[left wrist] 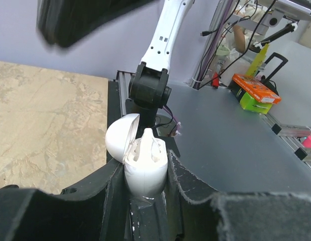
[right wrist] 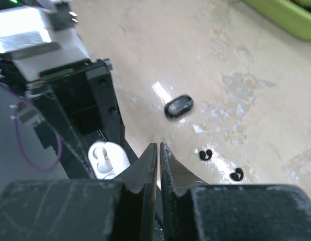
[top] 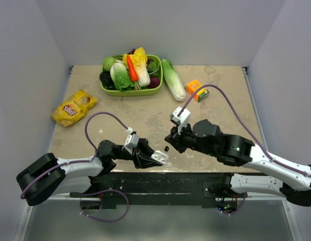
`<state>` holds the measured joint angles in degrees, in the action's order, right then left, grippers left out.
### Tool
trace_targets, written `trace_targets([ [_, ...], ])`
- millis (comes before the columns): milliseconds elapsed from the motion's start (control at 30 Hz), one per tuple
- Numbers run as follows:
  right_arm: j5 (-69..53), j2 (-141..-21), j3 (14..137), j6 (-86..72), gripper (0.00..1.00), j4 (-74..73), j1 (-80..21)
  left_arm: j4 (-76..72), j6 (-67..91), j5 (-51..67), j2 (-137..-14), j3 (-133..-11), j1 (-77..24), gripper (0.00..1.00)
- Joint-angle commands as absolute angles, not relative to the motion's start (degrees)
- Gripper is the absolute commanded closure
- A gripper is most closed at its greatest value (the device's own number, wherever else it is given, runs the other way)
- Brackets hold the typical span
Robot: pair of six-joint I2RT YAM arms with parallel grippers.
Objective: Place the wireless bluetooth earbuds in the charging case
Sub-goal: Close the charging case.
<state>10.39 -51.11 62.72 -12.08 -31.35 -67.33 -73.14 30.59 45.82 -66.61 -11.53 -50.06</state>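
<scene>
Left gripper (left wrist: pixel 146 190) clamped on open charging case (left wrist: pixel 144 165), mouth up, likely presenting sockets for loading. Right gripper (right wrist: pixel 159 149) pinched closed, nothing visible between tips. Glossy black earbud (right wrist: pixel 179 106) lies on table (right wrist: pixel 256 85) just ahead, case beside tips.

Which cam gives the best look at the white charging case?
Left wrist: the charging case fills centre frame, lid open, clamped in the left gripper. Top external shows only a small pale blob; right wrist catches it partly hidden.
</scene>
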Motion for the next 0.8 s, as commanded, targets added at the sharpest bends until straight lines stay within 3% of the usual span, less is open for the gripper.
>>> trace_targets([
  [0, 11.4, -55.4, 61.7, -14.5, 0.92, -30.0, -67.2, -105.6, 28.0, 45.1, -65.7, -12.4, -50.5, 1.00],
  [567, -6.6, -58.1, 60.2, -11.7, 0.89, -32.1, -67.4, -104.4, 25.1, 41.7, -65.5, -12.0, -50.7, 1.00],
  [700, 1.5, -55.6, 60.4, -14.7, 0.87, -32.8, -67.4, -103.2, 24.8, 40.1, -65.7, -12.3, -50.7, 1.00],
  [767, 15.5, -51.8, 59.9, -17.5, 0.84, -32.8, -67.3, -99.8, 24.5, 38.3, -65.5, -12.6, -50.7, 1.00],
])
